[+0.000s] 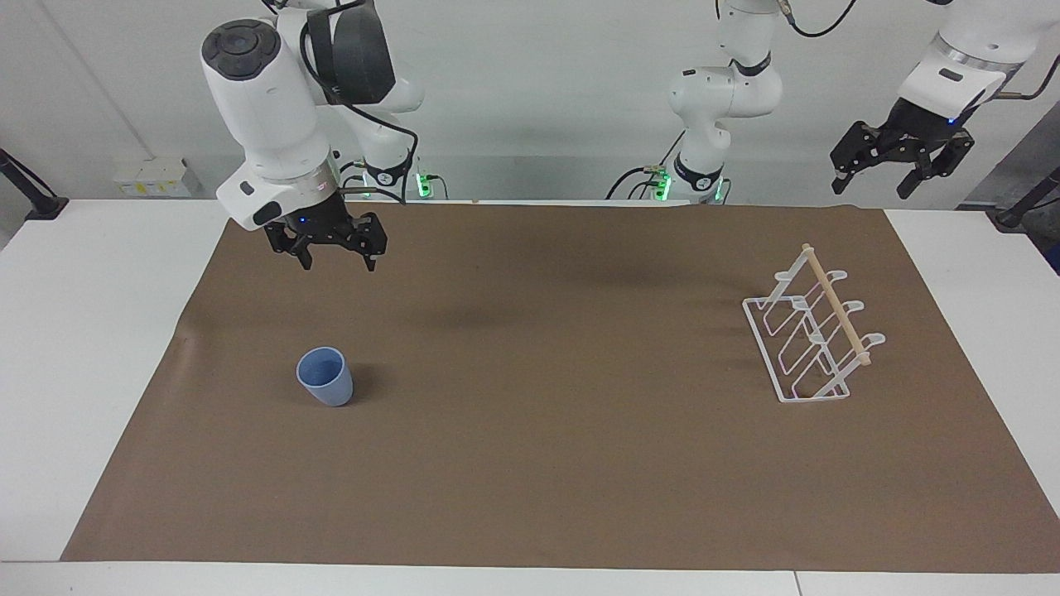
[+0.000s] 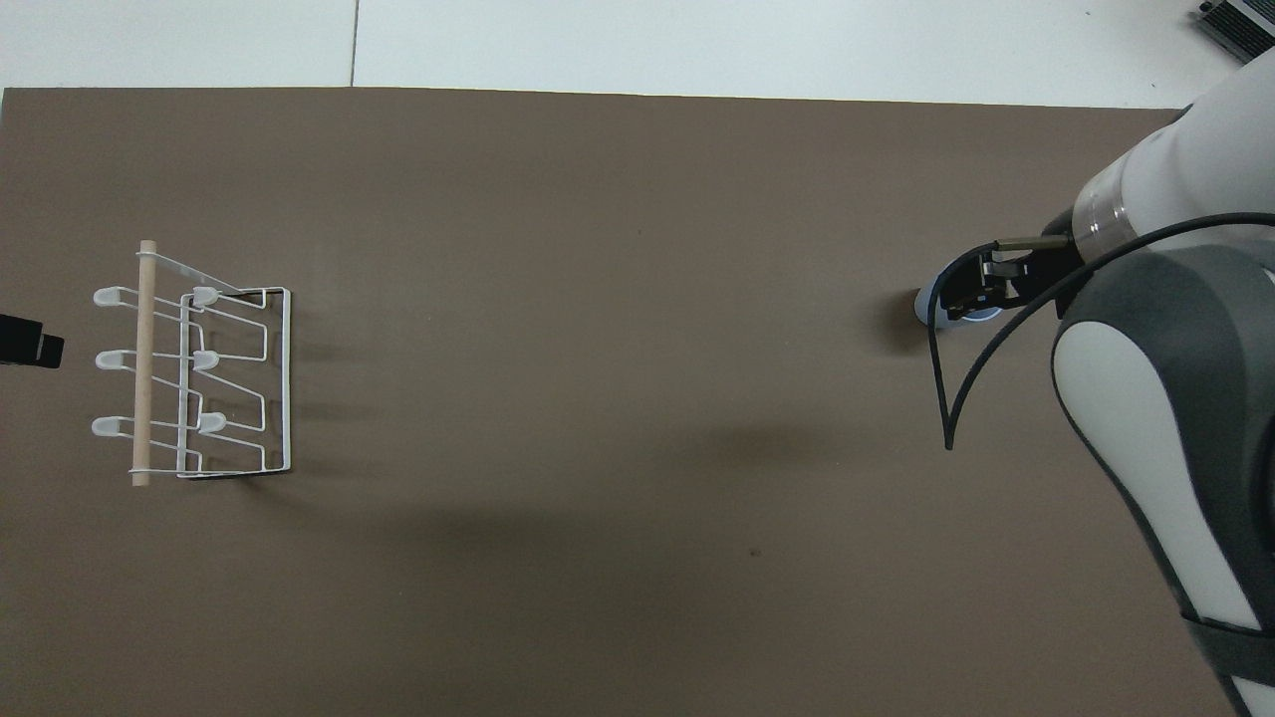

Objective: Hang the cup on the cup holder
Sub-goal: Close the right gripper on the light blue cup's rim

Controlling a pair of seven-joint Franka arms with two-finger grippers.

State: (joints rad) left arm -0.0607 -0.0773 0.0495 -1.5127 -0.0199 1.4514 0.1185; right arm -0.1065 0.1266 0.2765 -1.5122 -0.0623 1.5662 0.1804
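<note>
Toward the right arm's end of the table, the cup (image 1: 325, 377) stands upright on the brown mat (image 1: 530, 463), mouth up, its darker blue inside showing. Nothing touches it. The right gripper (image 1: 335, 248) hangs in the air above the mat, on the robots' side of the cup and clear of it; its jaws are spread wide and hold nothing. In the overhead view the right gripper (image 2: 981, 289) covers most of the cup (image 2: 928, 304), of which only a sliver of rim shows.

Well apart, toward the left arm's end, the cup holder (image 1: 813, 339) stands on the mat, its six slanted prongs bare and its wooden dowel (image 1: 836, 305) running along the top. In the overhead view the cup holder (image 2: 199, 383) sits close to the mat's edge at that end. The left gripper (image 1: 903, 157) waits high in the air off the table's corner, jaws wide and empty; only its dark tip (image 2: 30, 339) shows in the overhead view.

No readable writing or label appears on the cup, holder or arms.

Between cup and holder the mat lies bare along its whole middle. White table (image 1: 91, 348) borders the mat at both ends.
</note>
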